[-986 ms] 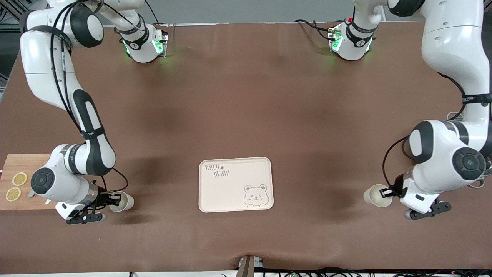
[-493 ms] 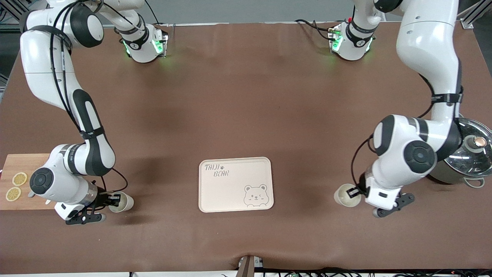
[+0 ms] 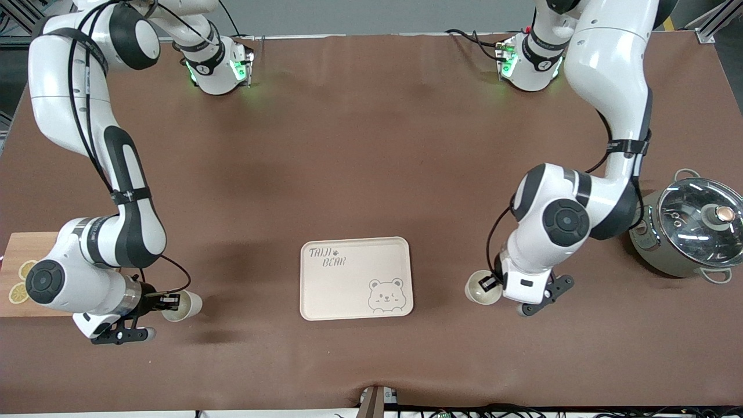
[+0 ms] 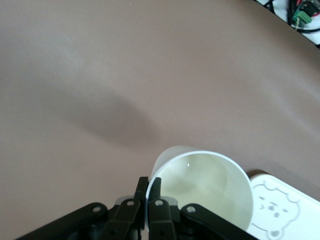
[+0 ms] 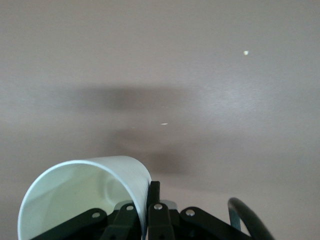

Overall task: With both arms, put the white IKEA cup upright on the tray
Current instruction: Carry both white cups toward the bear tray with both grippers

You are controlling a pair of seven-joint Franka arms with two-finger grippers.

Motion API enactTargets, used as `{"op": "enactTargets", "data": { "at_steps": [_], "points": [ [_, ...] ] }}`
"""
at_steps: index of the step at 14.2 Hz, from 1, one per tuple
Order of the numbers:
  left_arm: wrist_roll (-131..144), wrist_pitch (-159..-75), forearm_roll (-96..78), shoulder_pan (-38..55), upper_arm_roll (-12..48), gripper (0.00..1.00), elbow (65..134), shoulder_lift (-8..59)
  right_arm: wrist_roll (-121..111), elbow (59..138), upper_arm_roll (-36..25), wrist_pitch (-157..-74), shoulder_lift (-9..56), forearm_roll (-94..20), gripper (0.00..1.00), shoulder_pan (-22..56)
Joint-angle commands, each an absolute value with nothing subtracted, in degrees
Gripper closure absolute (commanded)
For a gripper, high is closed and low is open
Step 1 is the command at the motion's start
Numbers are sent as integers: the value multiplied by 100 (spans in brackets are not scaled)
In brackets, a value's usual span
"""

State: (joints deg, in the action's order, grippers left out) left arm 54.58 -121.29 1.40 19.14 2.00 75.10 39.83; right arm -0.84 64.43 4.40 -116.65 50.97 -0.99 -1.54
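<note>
The cream tray (image 3: 354, 270) with lettering and a bear face lies near the table's front middle. My left gripper (image 3: 491, 284) is shut on the rim of a white cup (image 3: 479, 288), held mouth-up close beside the tray on the left arm's end. In the left wrist view the fingers (image 4: 156, 186) pinch the cup's wall (image 4: 205, 190), with the tray's corner (image 4: 280, 210) just past it. My right gripper (image 3: 170, 301) is shut on the rim of a second white cup (image 3: 182, 306) over the table toward the right arm's end. This cup (image 5: 82, 195) also shows in the right wrist view.
A wooden cutting board (image 3: 14, 247) with lemon slices lies at the right arm's end, partly under the right arm. A steel pot with a glass lid (image 3: 693, 227) stands at the left arm's end.
My left arm has carried its cup a long way toward the tray, uncovering the pot. My right arm shifted slightly with its cup, which stays about where it was.
</note>
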Motion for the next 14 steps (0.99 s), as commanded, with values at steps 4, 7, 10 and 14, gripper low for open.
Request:
{"op": "enactTargets", "data": {
  "at_steps": [4, 7, 10, 14],
  "points": [
    [6432, -12252, 105, 2530, 114, 100, 7225, 4332, 1263, 6346, 439, -11373, 4983, -184, 100, 395],
    [6880, -12278, 105, 2838, 53, 100, 7049, 4552, 2027, 6293, 439, -11312, 4940, -211, 99, 754],
    [7215, -12419, 105, 3277, -149, 100, 7040, 4667, 2740, 6293, 431, -11320, 4931, -202, 99, 1150],
    [7488, -12603, 105, 3497, -176, 100, 7040, 4790, 3479, 6284, 422, -11417, 4939, -193, 99, 1493]
  ]
}}
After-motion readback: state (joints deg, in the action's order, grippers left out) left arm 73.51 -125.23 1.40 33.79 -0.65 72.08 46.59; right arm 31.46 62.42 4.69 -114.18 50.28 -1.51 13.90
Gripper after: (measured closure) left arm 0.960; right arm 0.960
